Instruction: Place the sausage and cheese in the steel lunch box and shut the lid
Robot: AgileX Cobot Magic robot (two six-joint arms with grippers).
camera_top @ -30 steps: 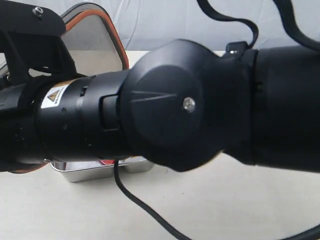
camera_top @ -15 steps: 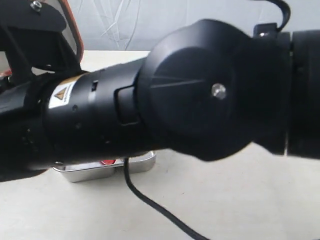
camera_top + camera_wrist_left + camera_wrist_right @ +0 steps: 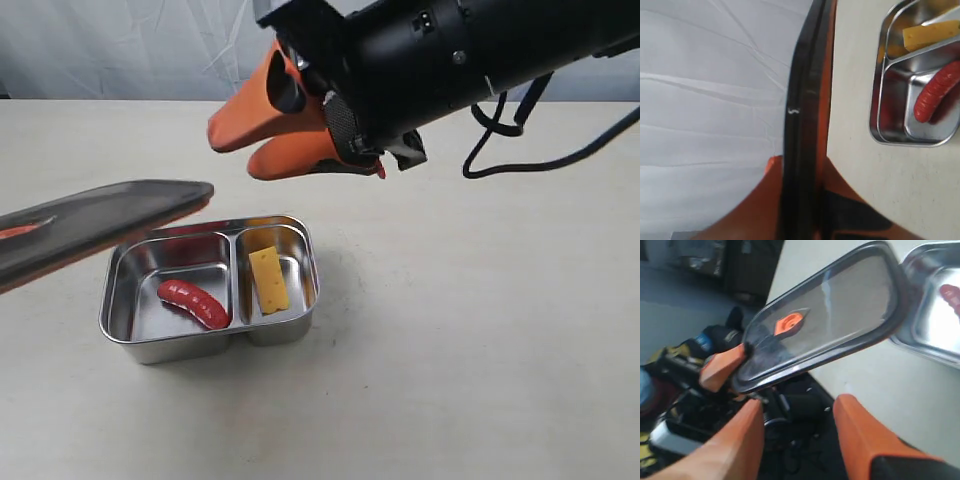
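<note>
The steel lunch box (image 3: 128,340) sits on the table with the red sausage (image 3: 192,302) in its left compartment and the yellow cheese (image 3: 267,279) in its right one. The dark lid (image 3: 100,225) hovers nearly level over the box's left edge. My left gripper (image 3: 800,162) is shut on the lid (image 3: 802,115), seen edge-on in the left wrist view beside the box (image 3: 877,100), sausage (image 3: 937,92) and cheese (image 3: 932,36). Above the box, my right gripper (image 3: 235,150) stands open and empty. Its view shows the lid (image 3: 840,305) and its orange valve tab (image 3: 790,322) beyond the gripper (image 3: 799,405).
The beige table (image 3: 480,350) stretches to the right and front of the box. A black cable (image 3: 520,140) hangs from the right arm (image 3: 470,50). White cloth (image 3: 120,40) backs the table. Dark equipment lies off the table's edge (image 3: 790,405).
The right arm, which filled the exterior view, has pulled up and back to the right, uncovering the box with both foods inside. The lid has come down from a raised tilt to nearly level.
</note>
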